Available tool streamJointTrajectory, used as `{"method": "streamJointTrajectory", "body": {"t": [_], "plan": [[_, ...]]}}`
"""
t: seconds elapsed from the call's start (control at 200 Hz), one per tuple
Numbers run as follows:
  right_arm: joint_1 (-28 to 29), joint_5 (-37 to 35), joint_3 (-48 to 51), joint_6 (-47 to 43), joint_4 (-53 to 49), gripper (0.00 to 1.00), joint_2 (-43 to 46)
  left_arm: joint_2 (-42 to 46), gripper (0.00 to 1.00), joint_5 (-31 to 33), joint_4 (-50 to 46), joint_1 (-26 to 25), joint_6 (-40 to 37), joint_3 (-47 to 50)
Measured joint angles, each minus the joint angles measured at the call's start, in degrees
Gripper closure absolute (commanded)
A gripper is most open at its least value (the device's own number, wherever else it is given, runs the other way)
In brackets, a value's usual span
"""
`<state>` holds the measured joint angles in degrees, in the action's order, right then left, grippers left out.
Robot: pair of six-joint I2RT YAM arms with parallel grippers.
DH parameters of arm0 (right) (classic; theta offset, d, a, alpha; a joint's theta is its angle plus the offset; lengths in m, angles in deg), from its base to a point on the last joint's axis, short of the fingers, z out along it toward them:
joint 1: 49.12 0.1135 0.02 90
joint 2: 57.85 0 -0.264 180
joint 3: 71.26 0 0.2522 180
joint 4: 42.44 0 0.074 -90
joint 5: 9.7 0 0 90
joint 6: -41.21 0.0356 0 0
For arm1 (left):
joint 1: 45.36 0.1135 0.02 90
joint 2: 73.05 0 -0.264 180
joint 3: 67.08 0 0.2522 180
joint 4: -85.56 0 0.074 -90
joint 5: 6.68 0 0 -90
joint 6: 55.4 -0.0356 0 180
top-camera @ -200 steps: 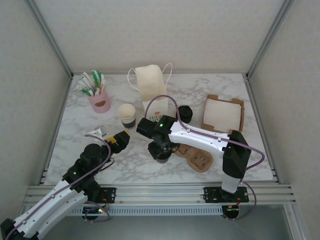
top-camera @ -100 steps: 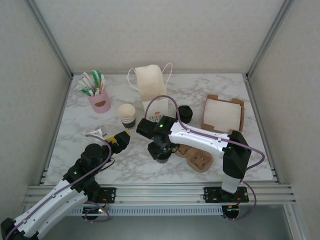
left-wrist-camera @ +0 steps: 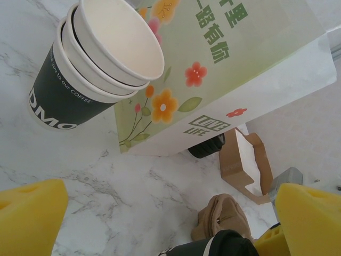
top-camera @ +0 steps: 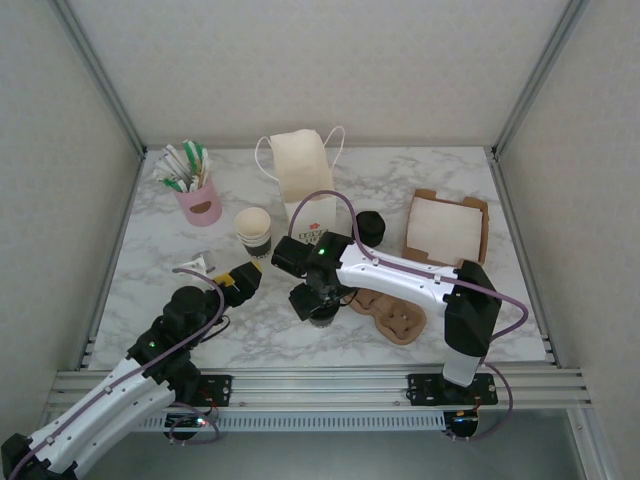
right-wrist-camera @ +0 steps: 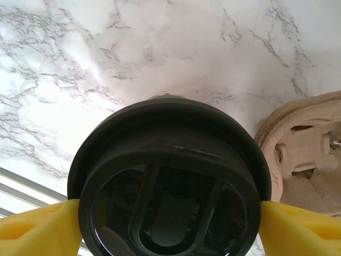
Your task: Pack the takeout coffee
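**Top external.** White marble worktop (top-camera: 180, 300). A tall cream paper bag with handles (top-camera: 303, 180) stands upright at back centre. A pink holder of paper-wrapped sticks (top-camera: 198, 203) is at back left. A stack of lidless paper cups with a dark band (top-camera: 253, 232) stands just left of the bag's foot. A squat black cylinder (top-camera: 370, 226) sits right of the bag, and an open brown cardboard box of white napkins (top-camera: 447, 228) is further right. The white right arm (top-camera: 400, 275) reaches left, with its end directly over the takeout coffee (top-camera: 321, 313), a small paper cup with a black plastic lid. The cup is at front centre, just beside the left end of the moulded brown pulp carrier (top-camera: 393, 314). The yellow-padded left fingers (top-camera: 246, 274) point toward the cup stack and touch nothing.

**Left wrist.** Left fingers (left-wrist-camera: 32, 218) are released and spread to both lower corners, with bare marble between them. The cup stack is at upper left, against the flower-printed bag wall. The takeout coffee's lid is at the bottom edge (left-wrist-camera: 226, 245), with the carrier just behind it.

**Right wrist.** Right fingers (right-wrist-camera: 34, 229) flank the round black lid, one pad at each side of its rim. Cannot tell whether they are grasping it or merely alongside. The carrier is at the right edge.
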<state>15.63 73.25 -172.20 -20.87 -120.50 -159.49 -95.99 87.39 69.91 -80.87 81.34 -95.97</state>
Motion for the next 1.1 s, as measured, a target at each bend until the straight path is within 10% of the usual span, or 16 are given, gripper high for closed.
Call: {"method": "streamJointTrajectory", "body": {"t": [0.366, 0.536, 0.936, 1.102], "plan": [[0.00, -0.44, -0.90, 0.37, 0.07, 0.04, 1.86, -2.73, 0.01, -1.49, 0.81, 0.00, -0.44, -0.02], [0.00, -0.48, -0.83, 1.38, 0.33, 0.07, 6.47, -5.03, 0.18, -3.15, 1.05, 0.00, -0.92, -0.26], [-9.09, 5.18, 21.51, 9.42, 11.50, 0.75, 27.85, -25.86, 0.66, -13.20, 5.29, -4.44, -3.13, -6.95], [-12.90, 9.81, 30.69, 13.11, 18.23, 0.85, 32.96, -34.18, 0.77, -15.74, 7.34, -7.30, -4.04, -9.62]]}}
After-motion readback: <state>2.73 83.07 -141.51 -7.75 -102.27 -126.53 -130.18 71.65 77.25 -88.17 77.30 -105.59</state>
